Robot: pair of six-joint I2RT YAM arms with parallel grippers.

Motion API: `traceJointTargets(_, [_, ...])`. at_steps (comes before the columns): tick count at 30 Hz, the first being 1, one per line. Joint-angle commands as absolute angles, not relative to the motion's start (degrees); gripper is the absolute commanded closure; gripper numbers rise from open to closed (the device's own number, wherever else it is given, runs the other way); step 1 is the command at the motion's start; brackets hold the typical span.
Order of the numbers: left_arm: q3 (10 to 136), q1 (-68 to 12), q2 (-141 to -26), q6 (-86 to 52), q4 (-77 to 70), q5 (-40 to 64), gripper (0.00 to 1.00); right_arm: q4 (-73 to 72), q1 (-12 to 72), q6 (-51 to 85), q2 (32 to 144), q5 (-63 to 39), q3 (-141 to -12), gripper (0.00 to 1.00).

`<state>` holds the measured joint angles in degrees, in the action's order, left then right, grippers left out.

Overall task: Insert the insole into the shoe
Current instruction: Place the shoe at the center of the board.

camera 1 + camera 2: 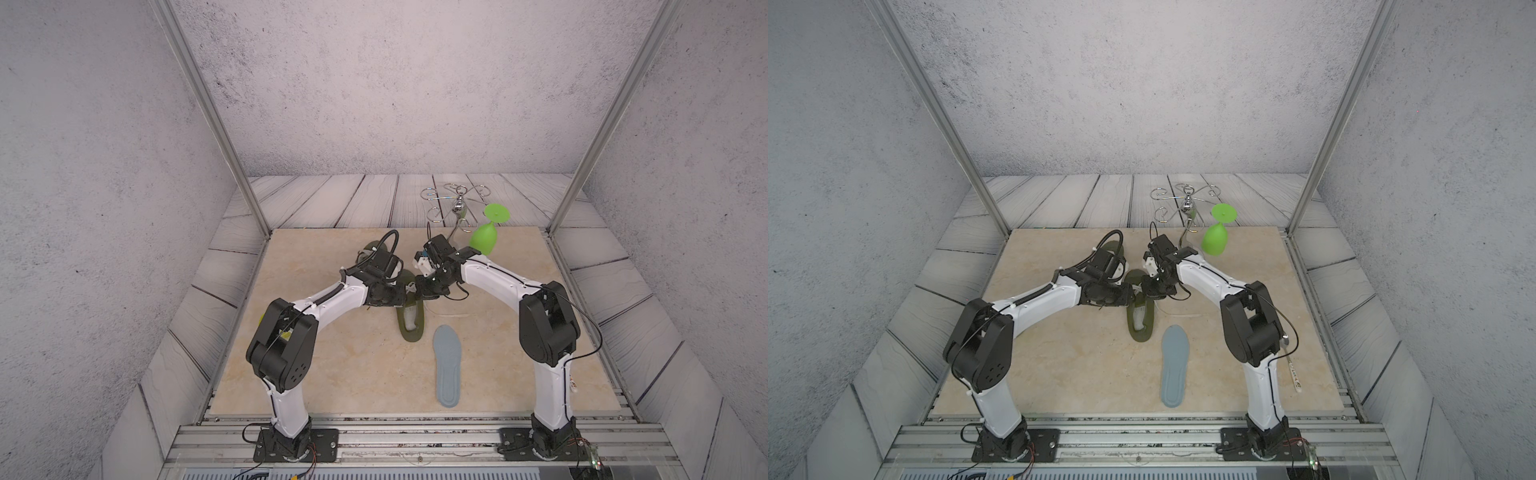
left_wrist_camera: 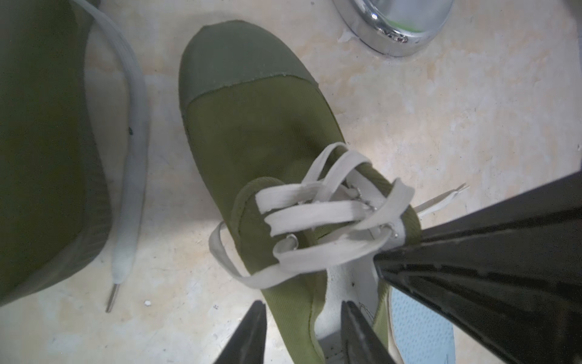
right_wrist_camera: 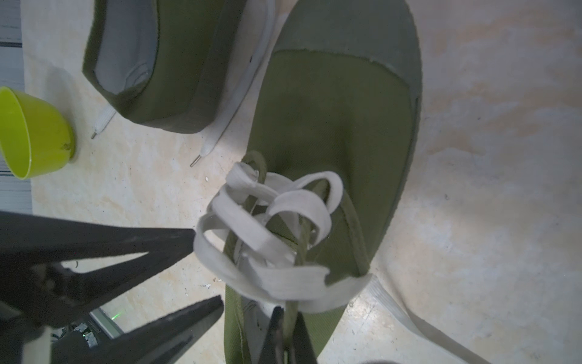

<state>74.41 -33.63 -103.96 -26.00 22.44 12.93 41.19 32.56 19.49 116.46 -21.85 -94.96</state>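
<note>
Right claw (image 3: pixel 288 315) pinches the green shoe (image 1: pixel 411 322) by its lace edge, left claw (image 2: pixel 303 304) parted astride its side wall, insole (image 1: pixel 448 370) at its five o'clock.

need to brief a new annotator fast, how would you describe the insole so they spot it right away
Find the beige slab on the cell floor, then the olive shoe near its centre. Just nearer the camera than its heel, in both top views, lies the insole: the only flat, pale blue-grey, foot-shaped sheet there.
</note>
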Motion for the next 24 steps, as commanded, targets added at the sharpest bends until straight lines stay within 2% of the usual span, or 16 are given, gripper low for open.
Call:
traceJointTargets(1, [74.5,-34.1,-105.0,-26.9,19.2,14.0,0.58,39.5,32.4,20.0,114.7,-24.3,-94.2,1.00])
traceJointTargets(20, [78.8,-35.1,-109.5,-26.3,23.5,8.5,0.60,38.6,32.3,20.3,113.7,-24.8,-93.3,1.00])
traceJointTargets(24, [79.8,-35.3,-110.0,-25.8,24.6,7.8,0.65,38.6,32.2,20.2,113.6,-24.6,-93.2,1.00])
